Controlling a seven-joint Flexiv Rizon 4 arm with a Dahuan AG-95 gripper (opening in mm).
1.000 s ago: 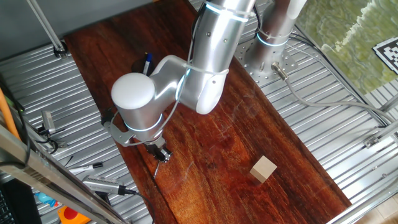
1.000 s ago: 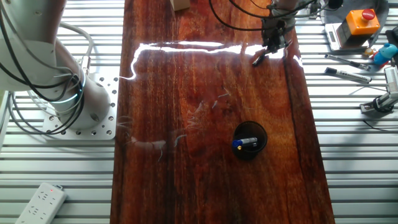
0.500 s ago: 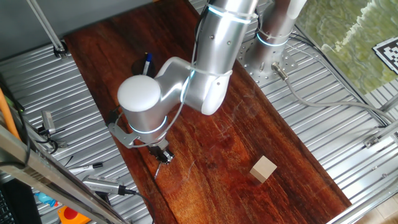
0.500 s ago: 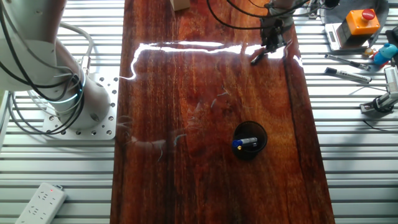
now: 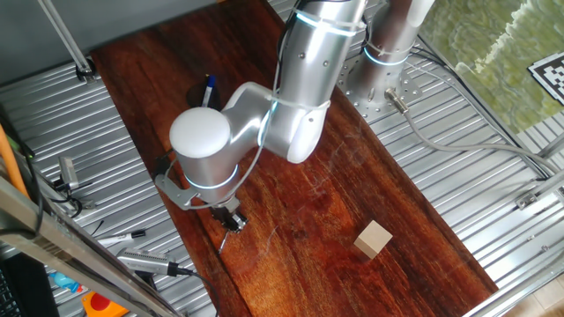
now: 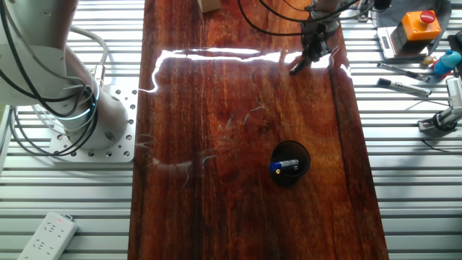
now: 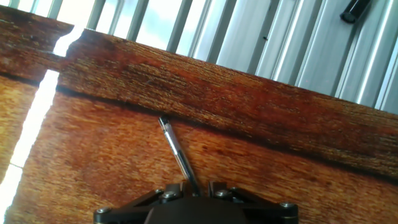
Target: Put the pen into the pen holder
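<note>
Here the gripper pinches the pen at one end, tip angled out over the wooden board, ready to carry toward the distant pen holder.

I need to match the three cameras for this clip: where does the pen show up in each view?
One fixed view: the pen hangs from the gripper, low and left of centre, near the board's left edge.
The other fixed view: the pen is near the top, right of centre, under the gripper.
Hand view: the pen runs up and left from the bottom centre.
Shared landmark: the edge of the wooden board beside the ribbed metal.
</note>
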